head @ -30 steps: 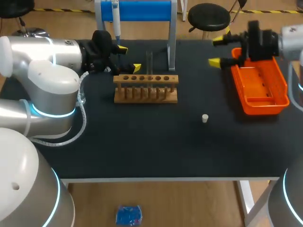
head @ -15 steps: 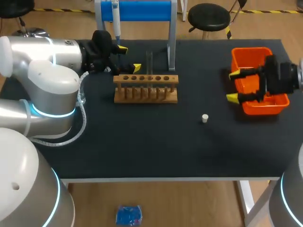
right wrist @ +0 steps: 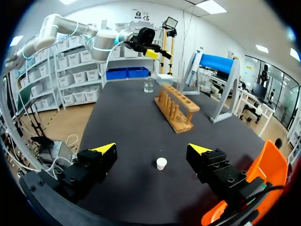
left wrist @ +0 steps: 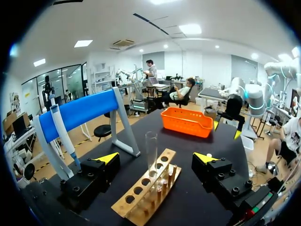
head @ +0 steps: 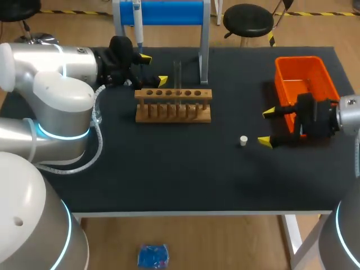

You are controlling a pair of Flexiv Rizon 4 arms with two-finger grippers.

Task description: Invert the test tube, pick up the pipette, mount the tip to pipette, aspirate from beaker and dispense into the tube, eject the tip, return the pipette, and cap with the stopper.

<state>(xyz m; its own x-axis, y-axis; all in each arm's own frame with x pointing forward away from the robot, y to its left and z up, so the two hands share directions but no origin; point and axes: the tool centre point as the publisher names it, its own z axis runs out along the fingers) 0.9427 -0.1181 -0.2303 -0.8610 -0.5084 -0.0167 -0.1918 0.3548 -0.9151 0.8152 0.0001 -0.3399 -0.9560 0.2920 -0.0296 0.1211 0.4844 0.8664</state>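
A clear test tube (head: 178, 75) stands upright in the wooden rack (head: 173, 105); in the left wrist view the test tube (left wrist: 151, 149) is just ahead of my open left gripper (left wrist: 156, 158). The pipette (head: 136, 22) hangs on the blue stand. A small white stopper (head: 243, 140) lies on the black table. My right gripper (head: 266, 127) is open just right of it, and in the right wrist view the stopper (right wrist: 161, 163) lies ahead, between the lines of the fingers, untouched. The beaker (right wrist: 149, 84) stands beyond the rack (right wrist: 178, 110). My left gripper (head: 153, 69) hangs behind the rack's left end.
An orange tray (head: 306, 79) sits at the table's right side, partly under my right wrist. The blue stand (head: 163, 12) with its grey legs rises at the back edge behind the rack. My left arm's body covers the table's left part.
My right gripper came from the tray's far end toward the front and slightly right, ending beside the stopper. The left arm and the objects stayed put.
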